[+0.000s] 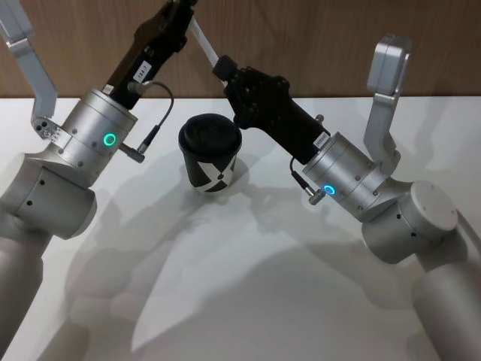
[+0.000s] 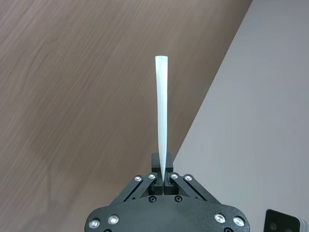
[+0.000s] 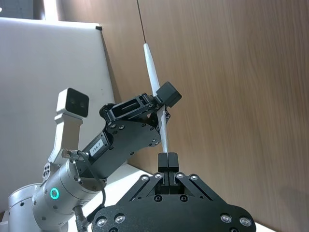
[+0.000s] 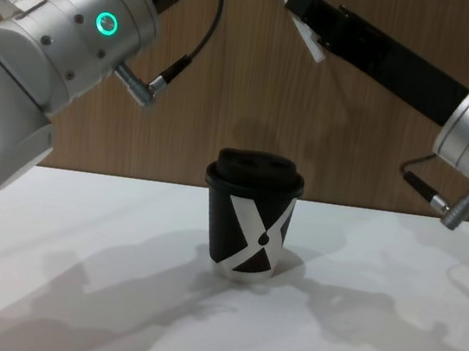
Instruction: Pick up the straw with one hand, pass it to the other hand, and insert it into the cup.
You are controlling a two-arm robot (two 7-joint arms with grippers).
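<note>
Straw (image 2: 161,121) white; cup (image 4: 249,230) black, bold white X pattern, white bottom edge.

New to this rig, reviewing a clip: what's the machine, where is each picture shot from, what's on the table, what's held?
It is a robot body with two arms, each ending in a black two-fingered gripper. The head view looks down from the robot's head; the chest view looks across the table from lower down; each wrist view looks along that arm's own fingers. On the white table stands a small black paper cup with a white X pattern and a black domed lid. Above it, before a brown wooden wall, the left gripper and the right gripper are both shut on a thin white straw. It looks like a handover; the straw is not yet in the cup.
</note>
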